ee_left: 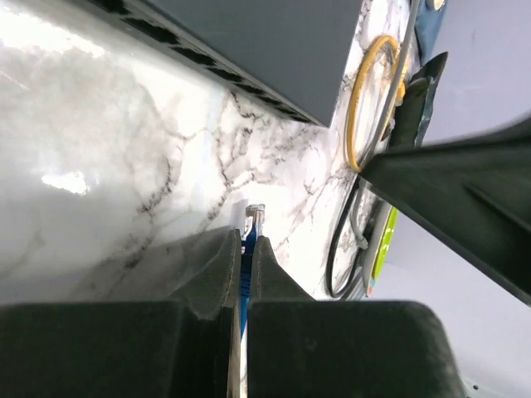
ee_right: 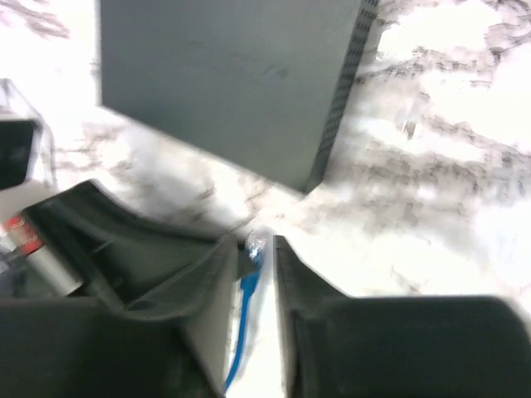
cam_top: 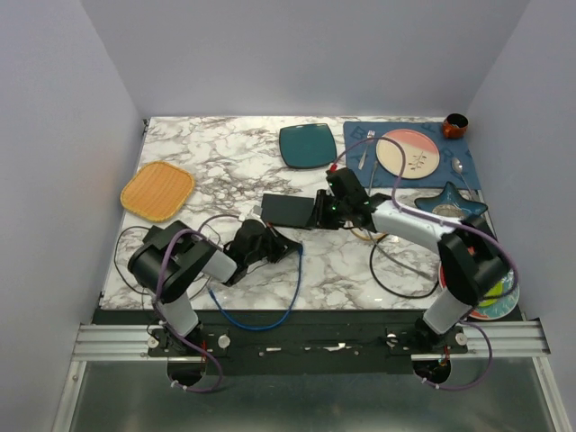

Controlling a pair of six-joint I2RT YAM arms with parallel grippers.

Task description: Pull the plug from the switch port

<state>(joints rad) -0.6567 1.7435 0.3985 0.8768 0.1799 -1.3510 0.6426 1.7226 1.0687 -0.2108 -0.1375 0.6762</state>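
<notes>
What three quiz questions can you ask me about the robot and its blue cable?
1. True or false: the plug sits inside the switch.
2. Which hand grips the blue cable?
3. What lies near the left edge of the table? A: orange woven mat; B: banana; C: toy car.
Key: 1 false; 2 the left hand; 3 A.

Switch point(cam_top: 286, 210) matte black; cable point(ee_left: 246, 265) blue (plug point(ee_left: 255, 214) clear); table point(cam_top: 225, 148) white marble, grey veins; plate point(cam_top: 306, 145) teal
</notes>
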